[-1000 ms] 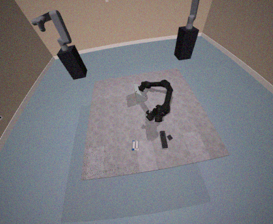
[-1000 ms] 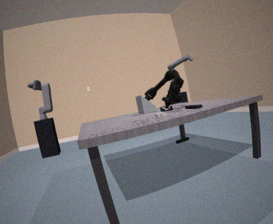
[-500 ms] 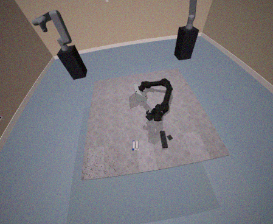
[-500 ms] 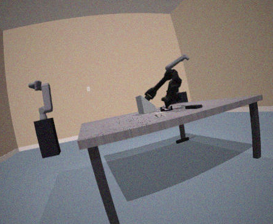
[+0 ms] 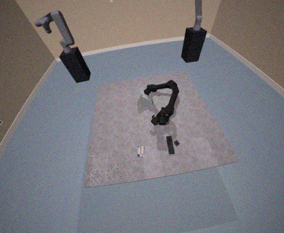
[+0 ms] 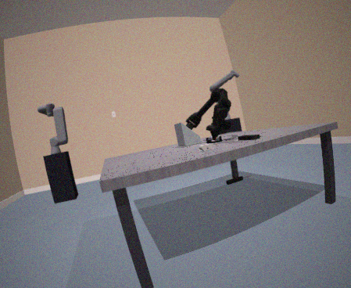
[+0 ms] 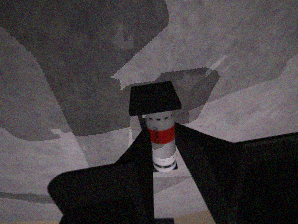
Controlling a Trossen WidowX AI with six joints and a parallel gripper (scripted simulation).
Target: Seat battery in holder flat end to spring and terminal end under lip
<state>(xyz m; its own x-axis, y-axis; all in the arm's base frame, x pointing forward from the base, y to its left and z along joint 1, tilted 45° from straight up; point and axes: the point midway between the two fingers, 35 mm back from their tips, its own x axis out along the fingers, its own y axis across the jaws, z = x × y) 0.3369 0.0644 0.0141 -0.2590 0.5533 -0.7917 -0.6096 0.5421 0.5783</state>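
Our claw (image 7: 161,172) pinches the battery (image 7: 162,141), white with a red band, above the table (image 6: 167,158), beside a pale wedge (image 6: 187,135). We see a black block at the battery's far end.

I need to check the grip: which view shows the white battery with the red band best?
The wrist view: the white battery with the red band stands close up in the gripper. In the top and exterior views the distant dark arm hides it.
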